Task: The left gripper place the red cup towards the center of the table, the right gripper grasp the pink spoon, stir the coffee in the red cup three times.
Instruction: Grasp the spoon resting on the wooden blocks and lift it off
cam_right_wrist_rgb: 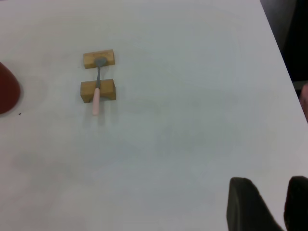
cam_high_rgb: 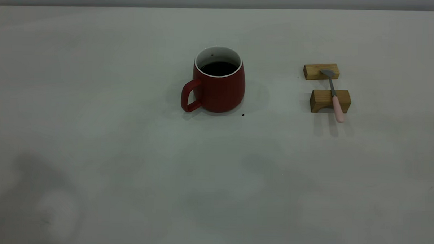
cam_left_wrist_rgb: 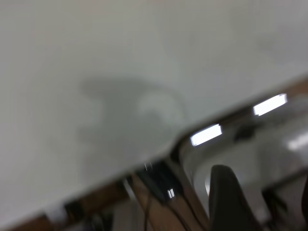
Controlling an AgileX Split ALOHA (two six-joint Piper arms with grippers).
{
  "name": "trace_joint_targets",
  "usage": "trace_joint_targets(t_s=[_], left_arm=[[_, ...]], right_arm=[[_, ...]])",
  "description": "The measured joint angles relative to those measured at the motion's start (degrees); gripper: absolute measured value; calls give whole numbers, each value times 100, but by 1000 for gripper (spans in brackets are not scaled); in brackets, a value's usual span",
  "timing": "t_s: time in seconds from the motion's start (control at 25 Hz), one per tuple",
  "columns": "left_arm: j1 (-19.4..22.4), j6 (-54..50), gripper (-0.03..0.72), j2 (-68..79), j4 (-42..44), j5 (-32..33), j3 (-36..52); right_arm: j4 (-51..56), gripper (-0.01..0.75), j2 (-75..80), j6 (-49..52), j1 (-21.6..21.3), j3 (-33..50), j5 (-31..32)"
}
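The red cup (cam_high_rgb: 218,86) stands upright near the middle of the table (cam_high_rgb: 95,96), its handle turned toward the left front, with dark coffee (cam_high_rgb: 219,68) inside. The pink spoon (cam_high_rgb: 335,95) lies across two wooden blocks to the cup's right, bowl on the far block and pink handle jutting past the near one. Neither gripper shows in the exterior view. The left gripper (cam_left_wrist_rgb: 264,175) hangs over the table's edge, fingers wide apart and empty. The right gripper (cam_right_wrist_rgb: 272,207) is open and empty, well away from the spoon (cam_right_wrist_rgb: 97,94) and the cup's edge (cam_right_wrist_rgb: 7,91).
The far wooden block (cam_high_rgb: 321,71) and near wooden block (cam_high_rgb: 324,100) hold the spoon off the table. A tiny dark speck (cam_high_rgb: 243,115) lies in front of the cup. An arm's shadow falls on the front left of the table. The table's side edge (cam_right_wrist_rgb: 281,53) shows beyond the right gripper.
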Motion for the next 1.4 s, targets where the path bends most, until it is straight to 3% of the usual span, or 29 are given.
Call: trace_joint_targets(t_s=[0.2,0.44,0.84,1.16,1.4], left_arm=[[0,-362,446,-1131,90,-258,1635],[0,-595,446,-2317,306,-358,2691],[35,-836,446,-4503,326,-341,2752],[813,-842,446,-6125,337,-227,2752],[932,-842,446,-6153,324,-206,2752]], right_arm=[[0,238,0,0,0,0,0],[0,238,0,0,0,0,0],[0,238,0,0,0,0,0],[0,238,0,0,0,0,0],[374,260,163,0,0,-32,-110]])
